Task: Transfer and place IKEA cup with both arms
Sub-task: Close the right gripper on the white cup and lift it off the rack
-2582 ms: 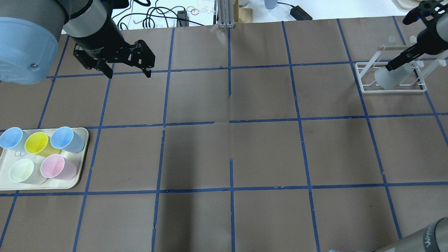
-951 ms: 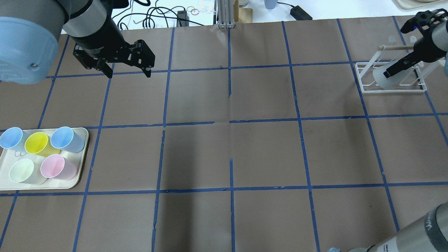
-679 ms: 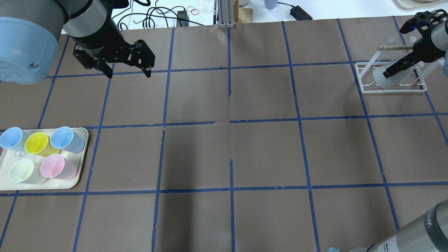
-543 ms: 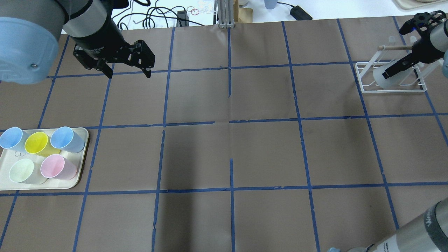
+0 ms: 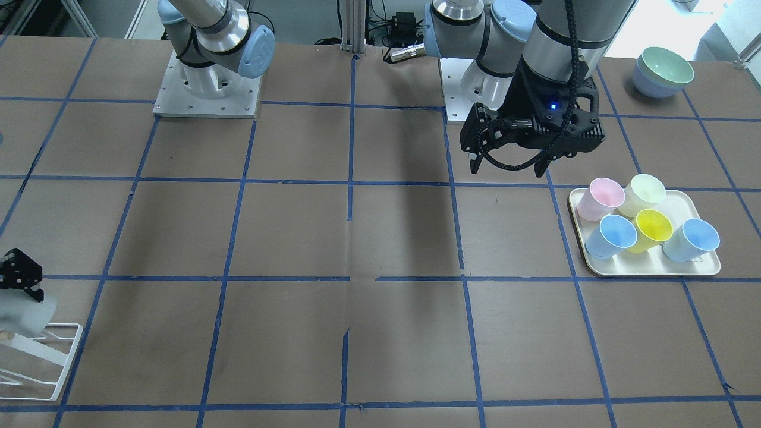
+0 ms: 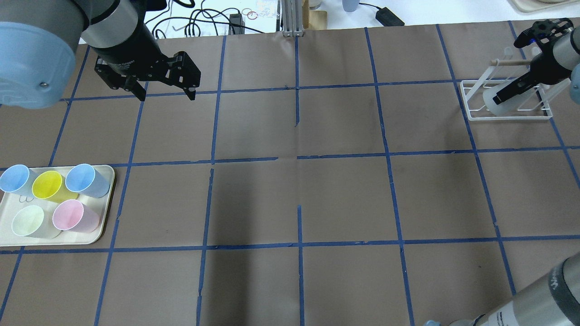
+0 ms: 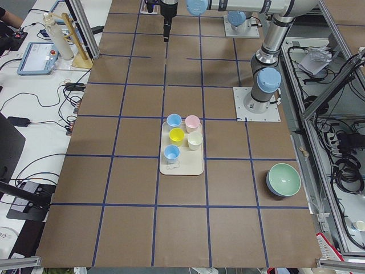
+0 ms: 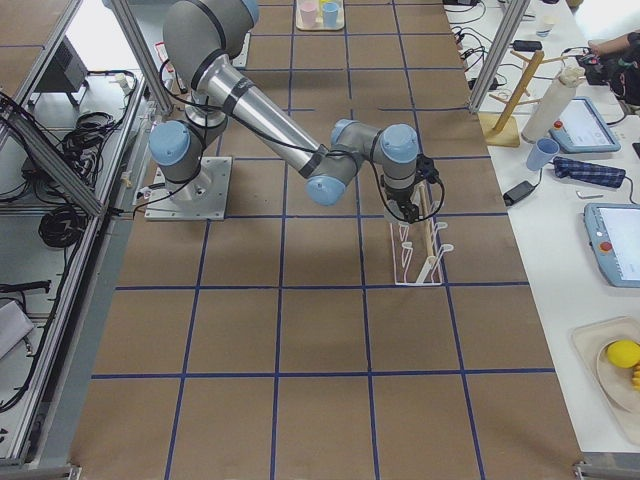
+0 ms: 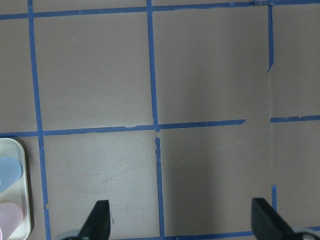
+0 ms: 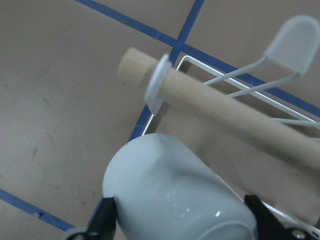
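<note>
The right claw (image 10: 180, 222) is just starting to close on the grey cup (image 10: 170, 185): in its wrist view a finger is at each side of the cup's wall at the bottom of the frame. The cup lies tilted, its closed base toward the camera, inside the white wire rack (image 6: 509, 117) at the upper right of the overhead view, just under the rack's wooden rod (image 10: 225, 102).

The left claw (image 6: 167, 96) hangs released, fingers spread wide, above the bare desk (image 6: 344, 194) in the upper left of that view. It is well apart from the cup and holds nothing. A tray (image 6: 108, 222) with five coloured cups (image 6: 47, 183) sits at the lower left.

This looks like the first step: the pick-up from the rack. The grip is not made yet, and the cup is not yet clear of the wires. The next move probably calls for closing the claw and drawing the cup out without snagging the rod or dragging the light rack. Then it would go toward the middle of the desk, where the left claw can take it.
</note>
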